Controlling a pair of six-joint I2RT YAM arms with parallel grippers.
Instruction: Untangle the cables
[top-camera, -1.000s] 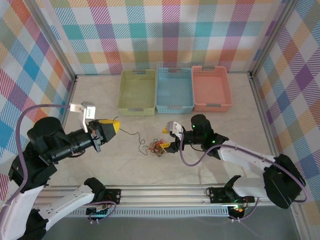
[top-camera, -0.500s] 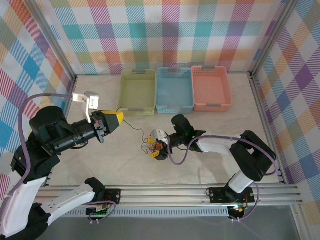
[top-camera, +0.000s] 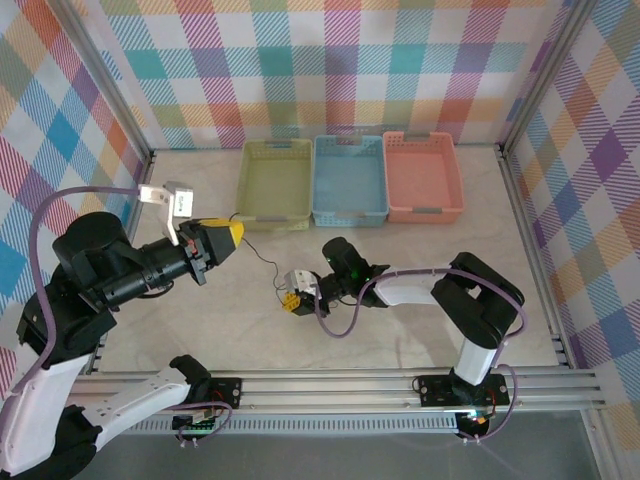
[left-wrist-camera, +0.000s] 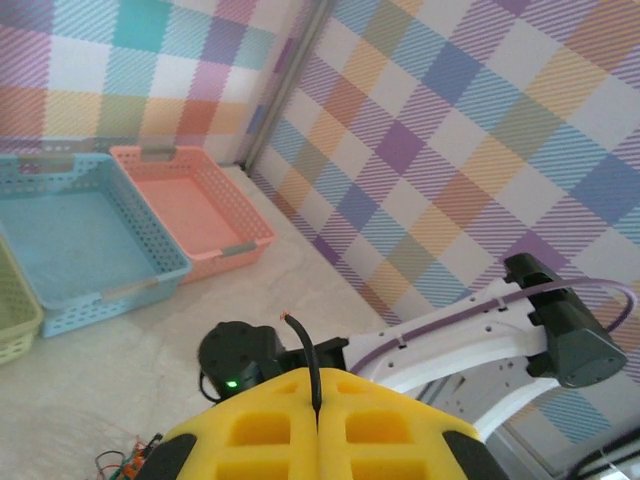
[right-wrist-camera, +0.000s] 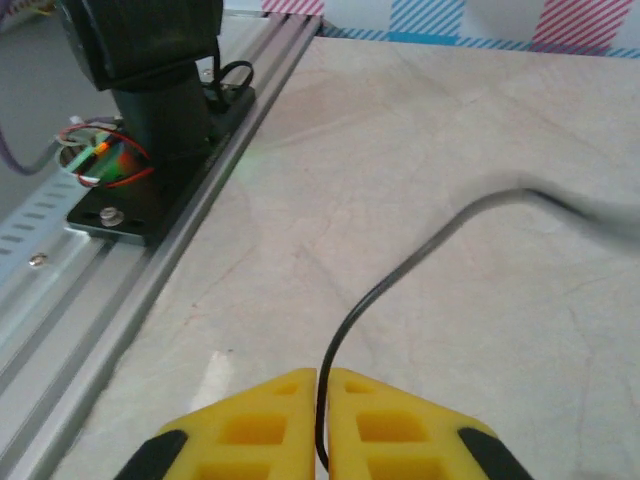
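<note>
Our right tool (right-wrist-camera: 322, 388) is shut, its yellow pads pinching a black cable (right-wrist-camera: 400, 272) that rises between them and curves away over the surface (right-wrist-camera: 480, 120). Our left tool (left-wrist-camera: 318, 402) is likewise clamped on a black strand, whose short cut end pokes up just past the pads. From above, a thin dark line runs between the two tools, so we judge that both hold the same cable near opposite ends. The rest of the tangle (left-wrist-camera: 128, 462), orange and green strands, lies on the surface low beside the right tool, near the middle of the work area. We expect these wires to be very light, limp and springy rather than stiff. They should follow a pull easily but snag on each other, and thin insulation could slip through the pads. The best hold seems to be close to a free end, as here, pulling slowly away from the knot. The surface is pale, smooth and marbled, and likely offers little friction to hold the knot back. Three baskets, green (top-camera: 273, 185), blue (top-camera: 349, 180) and pink (top-camera: 423, 175), stand side by side at the far side. Checked walls (top-camera: 330, 60) close in the space, and an aluminium rail (right-wrist-camera: 60, 330) borders the near edge.
</note>
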